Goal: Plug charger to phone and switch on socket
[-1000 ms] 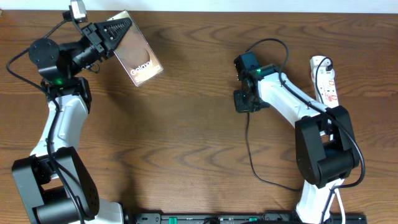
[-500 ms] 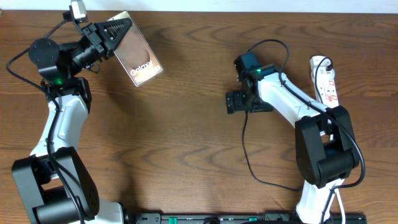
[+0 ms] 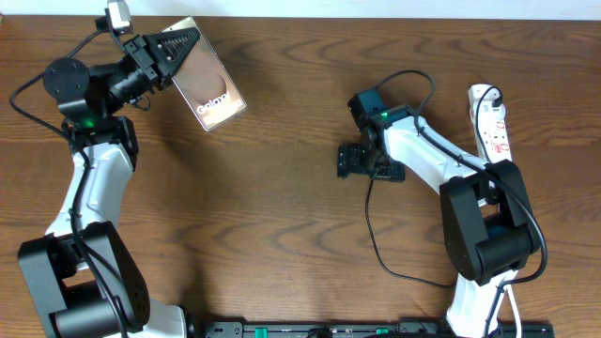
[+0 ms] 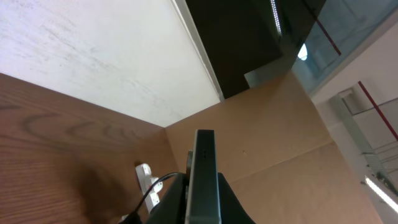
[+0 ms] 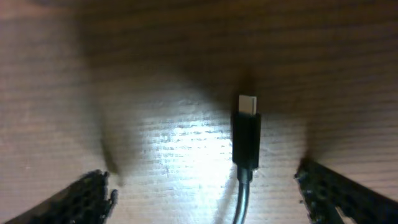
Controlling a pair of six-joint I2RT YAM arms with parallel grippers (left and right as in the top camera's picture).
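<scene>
While left pincer [image 3: 178, 47] clasps the phone [image 3: 211, 89] aloft, right pincer [image 5: 208, 190] gapes astride the charger [image 5: 247, 134].

Matt wood-grain table [image 3: 282, 235], glossy phone [image 3: 208, 89], matt black metal-tipped charger [image 5: 246, 140], white plastic socket [image 3: 492, 122]

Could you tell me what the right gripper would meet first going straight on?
Likely the table, with the right gripper open astride the charger plug; depth is unclear.
</scene>
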